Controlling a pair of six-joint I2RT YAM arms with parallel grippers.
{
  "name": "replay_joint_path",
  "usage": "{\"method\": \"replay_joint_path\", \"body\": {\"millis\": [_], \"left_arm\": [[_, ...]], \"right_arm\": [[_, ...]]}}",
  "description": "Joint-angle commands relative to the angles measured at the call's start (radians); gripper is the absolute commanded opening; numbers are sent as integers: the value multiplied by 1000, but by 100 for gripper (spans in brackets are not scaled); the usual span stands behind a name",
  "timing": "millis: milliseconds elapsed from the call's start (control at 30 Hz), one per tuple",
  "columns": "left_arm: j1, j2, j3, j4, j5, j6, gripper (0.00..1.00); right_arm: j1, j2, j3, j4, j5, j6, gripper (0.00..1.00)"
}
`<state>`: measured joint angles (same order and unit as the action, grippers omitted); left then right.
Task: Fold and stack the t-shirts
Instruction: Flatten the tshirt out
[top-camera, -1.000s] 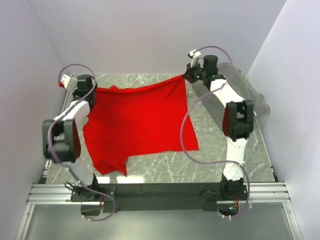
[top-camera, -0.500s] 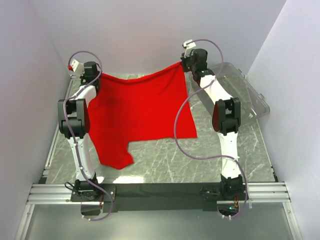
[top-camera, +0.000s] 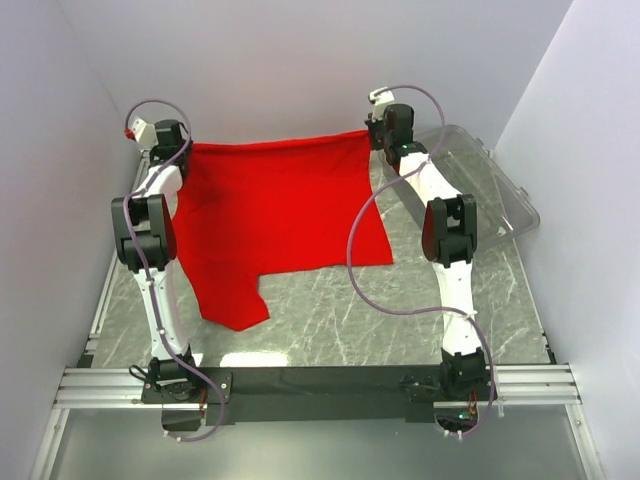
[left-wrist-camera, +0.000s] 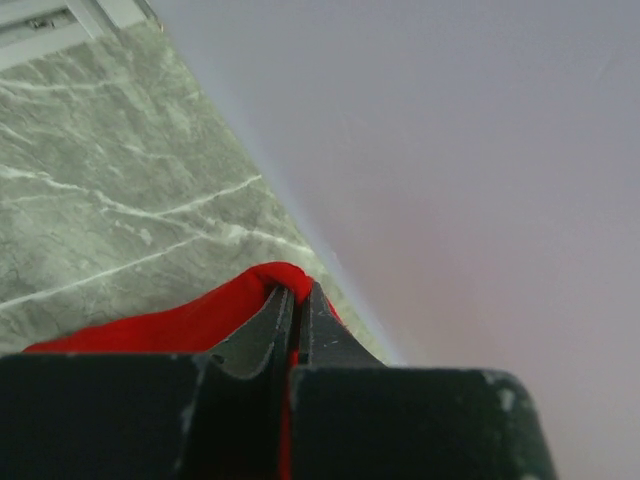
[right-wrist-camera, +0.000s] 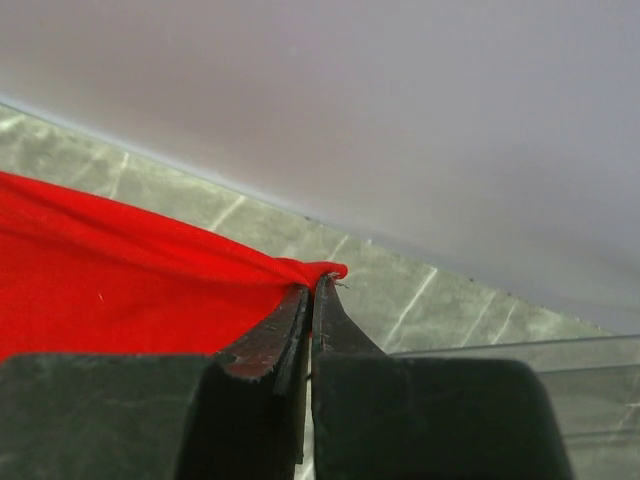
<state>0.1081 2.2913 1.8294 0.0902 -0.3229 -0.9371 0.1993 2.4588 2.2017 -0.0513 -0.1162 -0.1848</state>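
**A:** How far along is it?

**B:** Barely begun, I'd say. The shirt (top-camera: 280, 220) is unfolded. One taut edge is strung between the two sets of jaws, and the rest spreads from them toward the arm bases, its near part on the worktop (top-camera: 420, 310). No fold shows, and there is no stack.

**A:** And the jaws?

**B:** The left jaws are pinched together on one corner of the cloth, the right jaws on the other. Each wrist view shows a nub of red poking past the tips.

**A:** What's left?

**B:** Everything, by my reading: lay it flat, fold it, place it. Only one shirt is in view.

**A:** Anything in the way?

**B:** A clear bin (top-camera: 500, 190) sits just outside the right jaws. The back wall (top-camera: 300, 70) is close beyond both sets of jaws, and a side wall is near the left ones, so there looks to be little room to carry the cloth farther out. One sleeve sticks out well below the left jaws; the other I can't make out.
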Motion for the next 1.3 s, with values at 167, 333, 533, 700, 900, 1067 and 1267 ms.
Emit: {"method": "replay_joint_path", "body": {"millis": [167, 333, 533, 700, 900, 1067, 1267], "left_arm": [[5, 20, 47, 37, 56, 32, 1], [13, 8, 24, 77, 100, 70, 1], [15, 7, 10, 132, 214, 130, 1], [21, 2, 4, 125, 206, 115, 1], [36, 0, 2, 100, 200, 90, 1], [36, 10, 10, 97, 217, 80, 1], [44, 13, 4, 86, 188, 49, 1]], "right_arm": [[-15, 0, 56, 28, 39, -19, 0], [-14, -15, 24, 39, 18, -22, 0], [-12, -23, 13, 48, -19, -15, 0], [-12, 9, 67, 39, -16, -8, 0], [-5, 17, 67, 4, -62, -109, 0], [18, 3, 19, -11, -116, -205, 0], [52, 97, 173, -84, 16, -165, 0]]}}
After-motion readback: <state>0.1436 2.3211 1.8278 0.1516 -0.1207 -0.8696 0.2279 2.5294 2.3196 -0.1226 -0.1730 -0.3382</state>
